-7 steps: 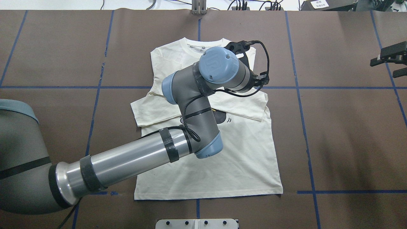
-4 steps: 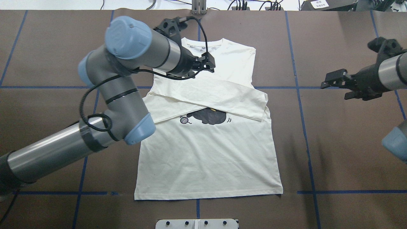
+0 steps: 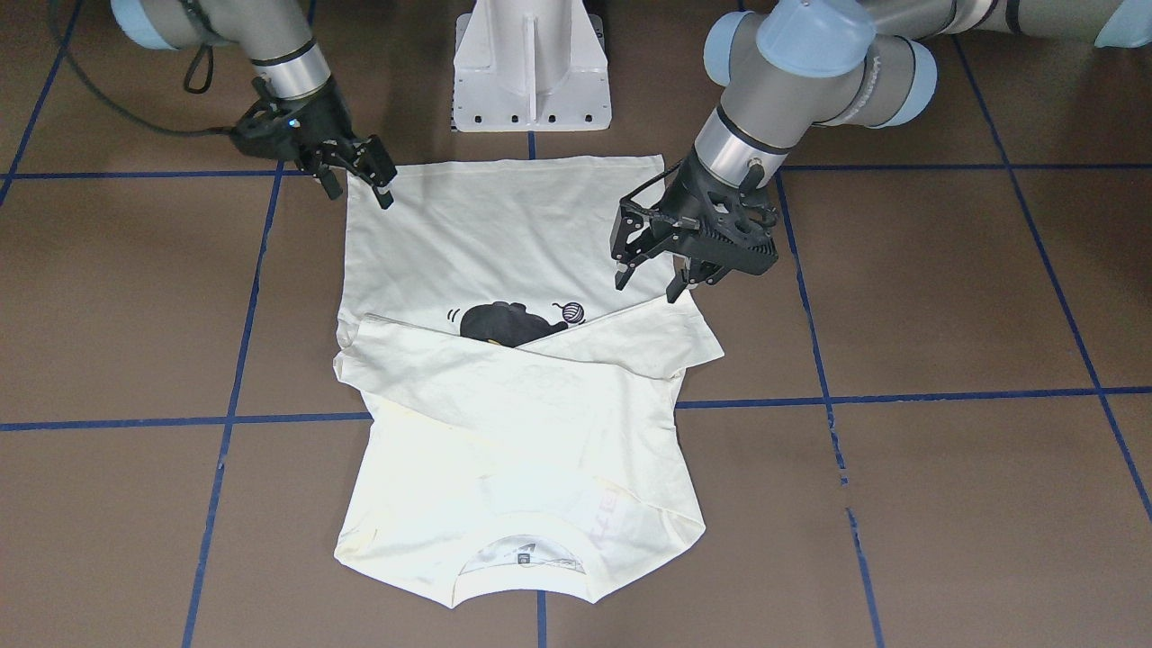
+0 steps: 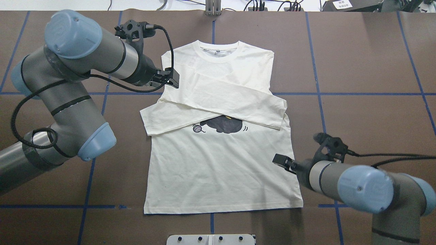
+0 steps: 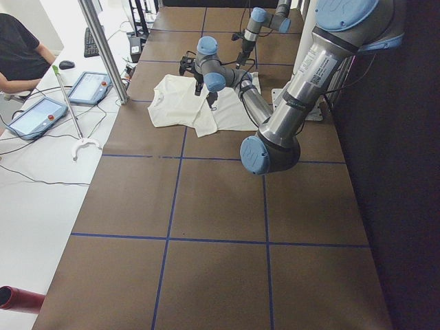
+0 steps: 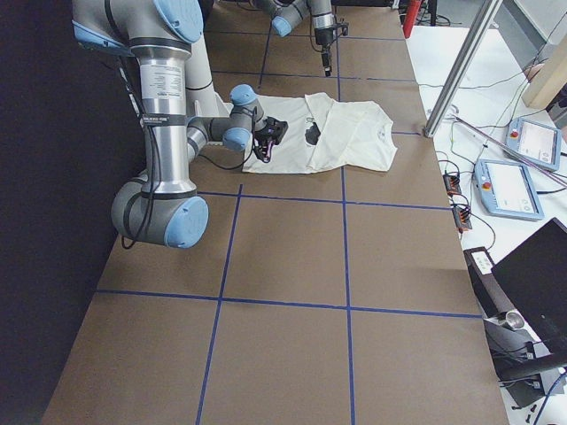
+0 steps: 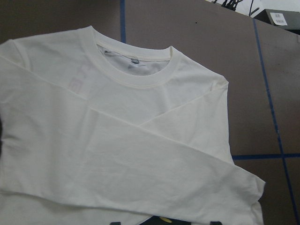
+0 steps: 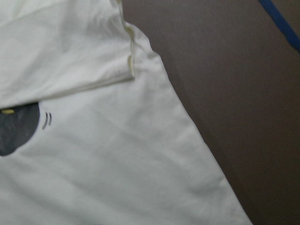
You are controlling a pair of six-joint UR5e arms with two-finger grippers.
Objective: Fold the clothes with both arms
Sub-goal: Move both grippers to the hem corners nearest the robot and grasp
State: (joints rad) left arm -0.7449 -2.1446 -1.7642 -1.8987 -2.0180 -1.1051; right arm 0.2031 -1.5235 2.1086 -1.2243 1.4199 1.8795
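**Shirt flat with sleeves crossed; both grippers open and empty**

Front view: the shirt (image 3: 504,234) lies flat, print up, on the table (image 3: 945,297), with its collar (image 3: 522,562) nearest the camera. Its two sleeves (image 3: 504,378) cross over the chest and cover the upper part of the cat (image 3: 495,322). The yarn ball (image 3: 571,311) shows just beside the cat. Faint reddish lettering (image 3: 601,513) shows through the cloth near the collar and is unreadable. The left gripper (image 3: 646,288) hangs over the shirt's side edge by a cuff, fingers part open with nothing between them. The right gripper (image 3: 360,191) is at a hem corner, spread wide and also empty. Neither gripper touches the cloth. The base (image 3: 531,63) is cut off at the top.

Overhead: the left arm (image 4: 68,85) hides most of its gripper, which shows as a black block beside the shoulder. The right arm (image 4: 364,189) covers its gripper too, and one black tip pokes out over the side edge above the hem. Neither gap can be read here.

Left side view: the near arm blocks part of the shirt, and both grippers are too small to judge. A person (image 5: 20,55) at the upper left is cut off by the frame.

Right side view: the right gripper sits over the hem end, tiny and dark.

Left wrist: the collar, shoulders and crossed sleeves fill the frame. Only dark slivers of the fingertips show at the bottom edge.

Right wrist: the view is blurred. It shows a cuff, the side edge and a slice of the cat cut by the left border.
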